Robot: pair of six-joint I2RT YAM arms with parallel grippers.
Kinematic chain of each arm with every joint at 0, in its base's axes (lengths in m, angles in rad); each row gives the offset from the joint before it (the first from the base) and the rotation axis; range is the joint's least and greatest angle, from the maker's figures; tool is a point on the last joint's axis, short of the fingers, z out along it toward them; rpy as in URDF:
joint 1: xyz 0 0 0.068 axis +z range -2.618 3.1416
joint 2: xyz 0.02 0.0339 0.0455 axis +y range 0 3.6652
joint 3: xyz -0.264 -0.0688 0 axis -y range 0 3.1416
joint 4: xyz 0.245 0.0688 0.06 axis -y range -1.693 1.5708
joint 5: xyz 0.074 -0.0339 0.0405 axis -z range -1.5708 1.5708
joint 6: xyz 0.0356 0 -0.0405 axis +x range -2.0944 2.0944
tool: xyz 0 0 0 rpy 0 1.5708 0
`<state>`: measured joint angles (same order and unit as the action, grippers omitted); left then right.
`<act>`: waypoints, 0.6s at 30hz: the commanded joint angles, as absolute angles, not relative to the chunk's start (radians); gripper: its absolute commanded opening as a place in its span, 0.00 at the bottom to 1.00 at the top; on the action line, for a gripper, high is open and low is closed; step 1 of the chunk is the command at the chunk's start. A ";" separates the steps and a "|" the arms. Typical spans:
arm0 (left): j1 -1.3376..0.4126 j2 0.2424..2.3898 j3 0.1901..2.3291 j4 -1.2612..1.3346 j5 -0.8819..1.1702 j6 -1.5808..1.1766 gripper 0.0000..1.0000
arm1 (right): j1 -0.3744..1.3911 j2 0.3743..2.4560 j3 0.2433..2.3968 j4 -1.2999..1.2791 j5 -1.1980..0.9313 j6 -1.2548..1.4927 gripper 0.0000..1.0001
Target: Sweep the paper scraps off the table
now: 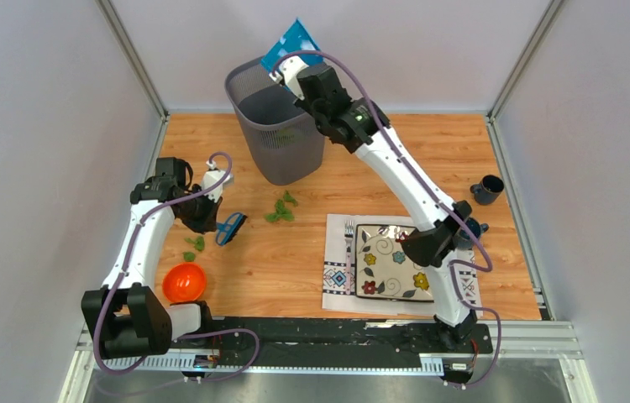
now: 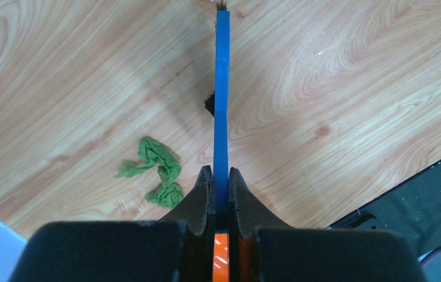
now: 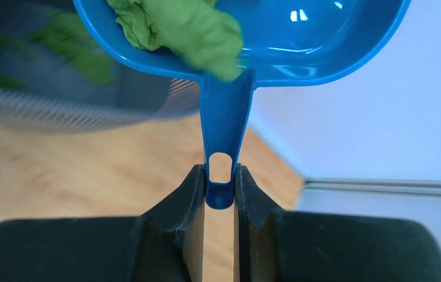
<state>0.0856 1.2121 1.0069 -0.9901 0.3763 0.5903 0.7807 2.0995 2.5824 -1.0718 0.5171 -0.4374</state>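
The wood-grain table (image 1: 295,269) carries everything. At its far edge stands a grey mesh bin (image 1: 282,143), the biggest thing on it. To the near right lies a white patterned placemat (image 1: 337,281) with a square flowered plate (image 1: 391,264) on it and a fork (image 1: 349,239) just left of the plate.

The right arm reaches over to the bin's far rim. Its right hand (image 1: 288,77) (image 3: 220,176) is clamped on the handle end of a blue dustpan (image 1: 293,40) (image 3: 300,41), which is raised and tilted above the bin.

An orange bowl (image 1: 184,283) sits at the near left, beside the left arm's base. A dark cup (image 1: 488,189) stands at the right edge, with a second dark cup right beside it.

The left hand (image 1: 211,220) (image 2: 221,176) is low over the table on the left, pinched tight on a blue brush (image 1: 230,227) (image 2: 222,88), which its wrist camera sees edge-on with a tuft of black bristles at its side.

The paper scraps (image 1: 281,208) lie in several places:
- One cluster is on bare wood between the bin and the placemat.
- A smaller cluster (image 1: 195,245) (image 2: 158,170) is just beside the left hand.
- One wad (image 3: 189,26) is in the dustpan, at the handle end.
- Blurred green patches (image 3: 71,47) show inside the bin.
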 commanded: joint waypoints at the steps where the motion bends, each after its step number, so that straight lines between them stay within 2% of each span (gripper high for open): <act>1: 0.087 1.195 1.015 -0.994 0.411 0.591 0.00 | 0.799 2.187 2.576 -0.533 0.851 -0.880 0.00; 2: 0.089 1.189 1.014 -0.997 0.414 0.592 0.00 | 0.801 2.190 2.525 -0.327 0.883 -0.973 0.01; 3: 0.089 1.186 1.014 -1.000 0.417 0.592 0.00 | 0.804 2.189 2.472 -0.219 0.918 -1.196 0.01; 4: 0.087 1.184 1.017 -1.002 0.417 0.591 0.00 | 0.802 2.191 2.382 -0.112 0.936 -1.303 0.01; 5: 0.089 1.181 1.016 -1.005 0.417 0.592 0.00 | 0.802 2.194 2.349 0.104 0.945 -1.395 0.02; 7: 0.089 1.177 1.017 -1.008 0.416 0.595 0.00 | 0.807 2.186 2.278 0.298 0.945 -1.586 0.04; 8: 0.087 1.174 1.019 -1.012 0.416 0.597 0.00 | 0.810 2.178 2.255 0.352 0.933 -1.641 0.07; 10: 0.089 1.178 1.023 -1.015 0.416 0.598 0.00 | 0.822 2.166 2.205 0.488 0.890 -1.793 0.07; 16: 0.087 1.183 1.037 -1.020 0.426 0.595 0.00 | 0.828 2.129 2.074 0.688 0.784 -2.043 0.03; 18: 0.087 1.183 1.040 -1.025 0.430 0.598 0.00 | 0.827 2.111 1.976 0.753 0.691 -2.130 0.02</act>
<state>0.0856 1.2015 1.0069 -1.0107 0.3931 0.5903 0.8227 2.1868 2.0827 0.4793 0.8066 -1.8019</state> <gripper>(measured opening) 0.066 0.182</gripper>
